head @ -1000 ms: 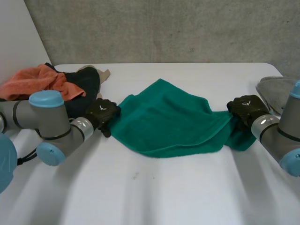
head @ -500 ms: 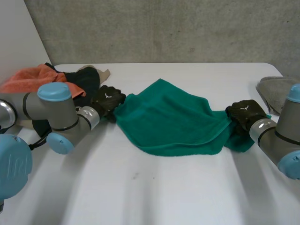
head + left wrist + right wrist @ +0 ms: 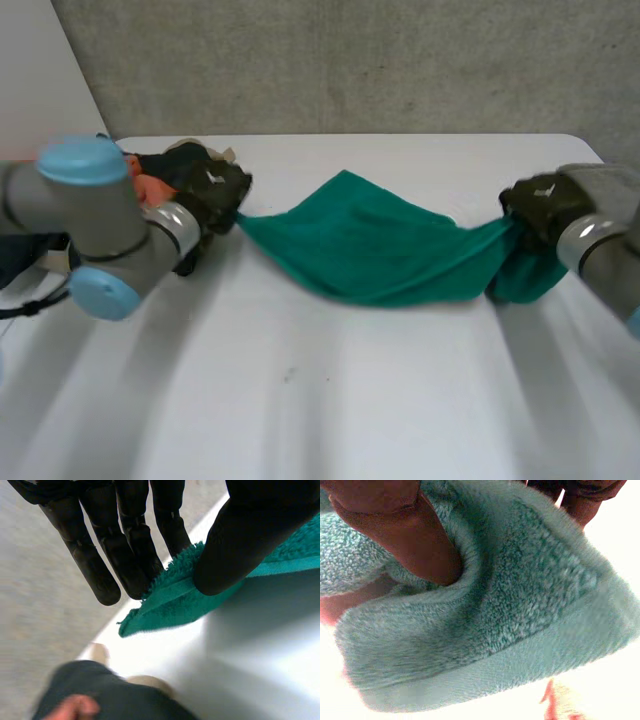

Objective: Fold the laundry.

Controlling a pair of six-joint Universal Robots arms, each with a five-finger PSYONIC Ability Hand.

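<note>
Both hands have lifted since the earlier frame, so the towel (image 3: 380,250) is now stretched nearly taut between them, with only its sagging middle near the table (image 3: 320,400). At about 10 o'clock on the table, the left hand (image 3: 215,190) pinches one towel corner between its thumb (image 3: 240,540) and fingers (image 3: 127,555). The left wrist view shows the pinch sitting right at the hem, with the corner tip poking free. That shallow hold is the first risk, since a harder pull could slip the corner out and drop that end. Just behind this hand lies a pile of dark and orange clothes (image 3: 165,170), close enough that the hand could snag and drag it. The towel itself spans the middle of the table, slightly toward 12 o'clock. At about 2 o'clock, the right hand (image 3: 545,205) is closed around a bunched wad of towel rather than a clean corner, and a loose tail hangs below it. Laid down from that grip, the edges would probably land uneven or twisted. A grey cloth (image 3: 600,185) sits just beside this hand and could get swept along.
</note>
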